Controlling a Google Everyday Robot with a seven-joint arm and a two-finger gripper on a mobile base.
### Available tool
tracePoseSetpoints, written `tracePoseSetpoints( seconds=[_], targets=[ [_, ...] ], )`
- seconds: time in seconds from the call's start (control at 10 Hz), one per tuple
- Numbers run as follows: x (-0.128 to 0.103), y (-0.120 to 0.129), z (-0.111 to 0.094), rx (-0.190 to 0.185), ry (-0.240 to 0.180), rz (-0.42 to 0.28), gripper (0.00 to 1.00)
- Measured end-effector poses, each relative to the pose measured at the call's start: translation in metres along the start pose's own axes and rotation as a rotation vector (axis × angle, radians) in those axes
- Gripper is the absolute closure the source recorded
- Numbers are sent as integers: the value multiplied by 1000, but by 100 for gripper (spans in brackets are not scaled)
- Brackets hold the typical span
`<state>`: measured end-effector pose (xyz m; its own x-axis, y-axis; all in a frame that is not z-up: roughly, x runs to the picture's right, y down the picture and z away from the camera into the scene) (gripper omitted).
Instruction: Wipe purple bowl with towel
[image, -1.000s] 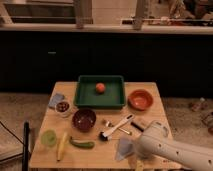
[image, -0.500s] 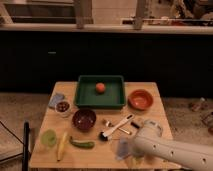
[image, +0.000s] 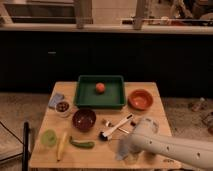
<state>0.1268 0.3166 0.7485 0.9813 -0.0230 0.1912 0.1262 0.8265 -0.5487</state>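
At the lower centre of the frame, the gripper (image: 131, 144) is positioned over the towel (image: 121, 151) on the table (image: 100, 159). Its opening and hold cannot be determined. The purple bowl (image: 84, 120) is located left of centre, apart from the towel. The towel should be secured firmly before being carried there.

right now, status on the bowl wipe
Tool low over the towel, front edge of table. Purple bowl sits apart, not touched. Brush lies between them.
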Motion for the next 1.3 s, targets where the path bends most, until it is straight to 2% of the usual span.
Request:
tracePoseSetpoints(
  seconds=[0.1, 0.5, 1.1, 1.3],
  targets=[
    [-3, -4, -3, 4, -27, -9, 20],
    [-11, -14, -3, 5, -81, -30, 20],
    [-11, -15, 19, -39, -108, -30, 20],
    [-8, -14, 22, -41, -109, -25, 31]
  ],
)
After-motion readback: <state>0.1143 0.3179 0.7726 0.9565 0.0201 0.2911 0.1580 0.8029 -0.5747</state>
